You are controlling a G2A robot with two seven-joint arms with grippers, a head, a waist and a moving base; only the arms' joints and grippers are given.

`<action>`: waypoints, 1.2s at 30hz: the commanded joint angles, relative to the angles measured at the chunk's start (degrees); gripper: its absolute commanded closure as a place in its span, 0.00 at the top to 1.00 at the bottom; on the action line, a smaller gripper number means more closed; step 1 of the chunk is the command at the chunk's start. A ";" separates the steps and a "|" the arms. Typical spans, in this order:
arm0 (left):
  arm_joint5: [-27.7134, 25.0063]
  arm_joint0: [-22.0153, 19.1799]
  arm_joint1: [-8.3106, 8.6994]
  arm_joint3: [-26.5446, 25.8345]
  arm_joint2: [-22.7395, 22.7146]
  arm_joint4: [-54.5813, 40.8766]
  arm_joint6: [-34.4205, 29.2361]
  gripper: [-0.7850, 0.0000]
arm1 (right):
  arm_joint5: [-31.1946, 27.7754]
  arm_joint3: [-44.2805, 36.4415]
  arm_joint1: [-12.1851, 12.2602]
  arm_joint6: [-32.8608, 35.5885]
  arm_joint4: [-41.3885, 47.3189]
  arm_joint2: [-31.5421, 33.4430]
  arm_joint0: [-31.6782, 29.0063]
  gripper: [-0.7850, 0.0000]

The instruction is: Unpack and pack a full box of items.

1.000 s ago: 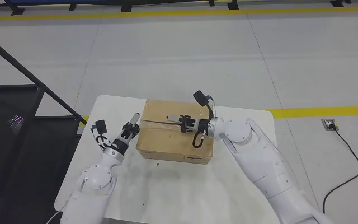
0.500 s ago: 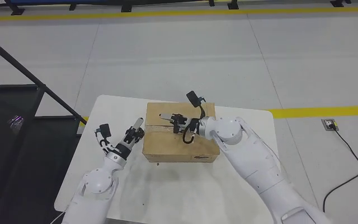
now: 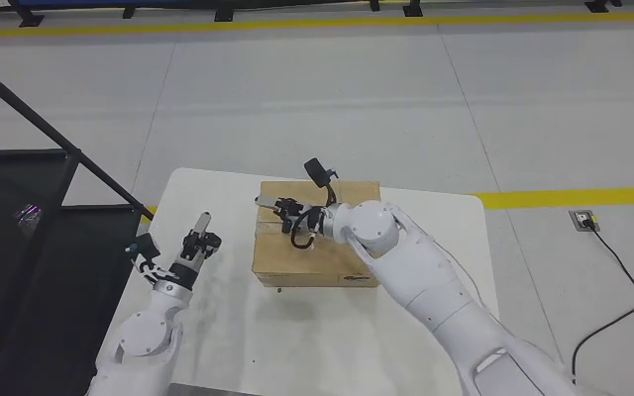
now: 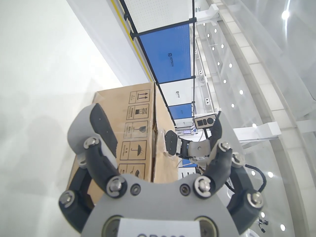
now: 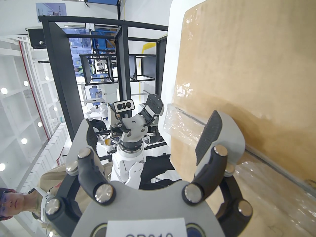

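Observation:
A closed brown cardboard box (image 3: 332, 252) stands in the middle of the white table (image 3: 287, 337), its top seam covered with clear tape. My right gripper (image 3: 278, 206) is open over the left end of that seam. In the right wrist view the right gripper (image 5: 150, 134) straddles the box's edge, where a loose end of the clear tape (image 5: 180, 124) sticks out past the box top (image 5: 246, 70). My left gripper (image 3: 201, 239) is open above the table, left of the box and apart from it. The left gripper (image 4: 158, 129) faces the box's printed side (image 4: 133, 124).
A black frame and dark mat (image 3: 40, 238) stand just past the table's left edge. Bare table lies in front of the box and to its right (image 3: 436, 223). The table's left rim (image 3: 149, 257) is close to the left arm.
My right gripper has slid leftward along the box's top seam to its left end. My left gripper has drawn back from the box's side, away to the left.

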 commanded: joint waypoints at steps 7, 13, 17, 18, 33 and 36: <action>-0.45 0.99 0.31 0.66 -1.99 -1.68 -0.61 1.00 | -4.62 6.72 -3.95 -0.02 4.66 -1.89 2.10 1.00; -0.75 0.98 0.39 1.31 -2.15 -1.97 -0.95 1.00 | -9.39 11.04 -5.96 4.84 8.82 -1.64 3.16 1.00; -0.84 0.84 0.43 1.60 -2.15 -2.15 -1.17 1.00 | -10.16 13.39 -7.01 5.06 8.22 -2.10 4.27 1.00; -0.87 0.83 0.44 1.63 -2.14 -2.20 -1.21 1.00 | -10.45 13.76 -7.25 4.87 7.93 -2.22 4.44 1.00; -0.65 0.42 0.43 1.59 -1.33 -2.72 -1.36 1.00 | -10.36 17.99 -8.34 7.28 3.29 -1.88 7.55 1.00; -0.51 0.26 0.37 1.46 -0.87 -2.78 -1.34 1.00 | -10.88 18.80 -7.51 9.09 2.52 -0.91 7.88 1.00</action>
